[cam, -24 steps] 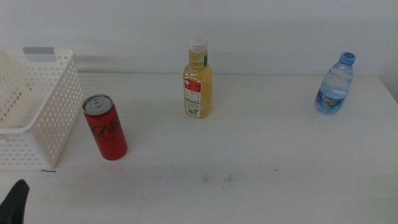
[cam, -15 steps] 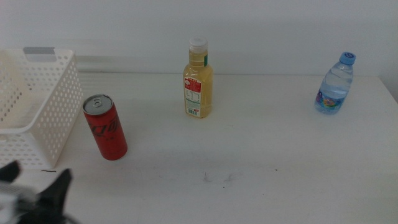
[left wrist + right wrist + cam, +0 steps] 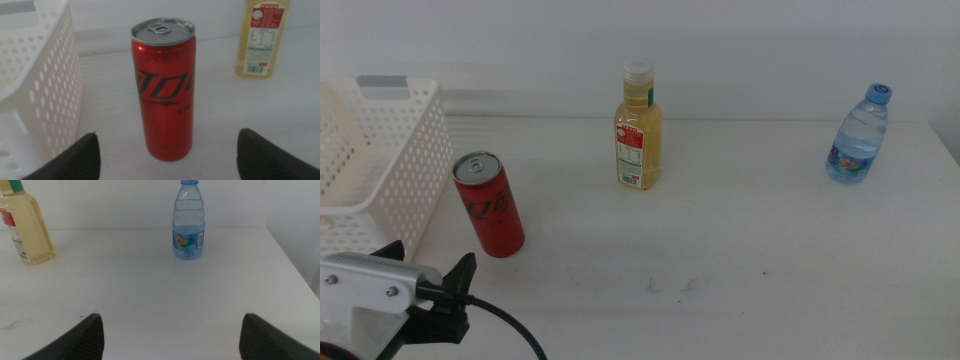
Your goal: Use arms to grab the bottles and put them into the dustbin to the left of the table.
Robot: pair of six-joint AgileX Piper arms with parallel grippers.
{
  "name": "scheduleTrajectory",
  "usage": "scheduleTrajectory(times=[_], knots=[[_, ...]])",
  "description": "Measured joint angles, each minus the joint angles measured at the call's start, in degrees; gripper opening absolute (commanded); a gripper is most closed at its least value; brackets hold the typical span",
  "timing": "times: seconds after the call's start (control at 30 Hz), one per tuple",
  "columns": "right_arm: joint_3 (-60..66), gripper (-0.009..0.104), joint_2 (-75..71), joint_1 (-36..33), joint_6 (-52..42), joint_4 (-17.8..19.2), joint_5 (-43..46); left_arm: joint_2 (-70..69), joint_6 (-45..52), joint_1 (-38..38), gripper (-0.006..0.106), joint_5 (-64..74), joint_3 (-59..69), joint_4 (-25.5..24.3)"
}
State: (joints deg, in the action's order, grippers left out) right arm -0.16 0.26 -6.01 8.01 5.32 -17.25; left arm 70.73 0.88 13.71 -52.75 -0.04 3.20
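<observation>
Nothing binned yet; all three containers stand on the table (image 3: 740,260).

Nearest, the left gripper (image 3: 167,150) holds its jaws spread wide, lined up on the can (image 3: 489,204) just beside the bin (image 3: 395,170). The right gripper (image 3: 170,330) waits, jaws also apart. Farther off stand the juice (image 3: 638,130) and, well apart, the water (image 3: 858,136).

Middle view looks down over the table (image 3: 740,240); both low wrist views share the juice bottle (image 3: 262,37).
</observation>
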Motion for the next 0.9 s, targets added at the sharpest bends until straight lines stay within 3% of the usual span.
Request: scheduleTrajectory(times=[0.43,0.9], knots=[[0.0,0.089,0.0,0.0,0.0,0.0,0.0,2.0,-1.6,0.0,0.094,1.1,-1.2,-2.7],[0.0,0.089,0.0,0.0,0.0,0.0,0.0,26.5,-0.9,0.0,0.094,-7.3,-13.8,-1.6]])
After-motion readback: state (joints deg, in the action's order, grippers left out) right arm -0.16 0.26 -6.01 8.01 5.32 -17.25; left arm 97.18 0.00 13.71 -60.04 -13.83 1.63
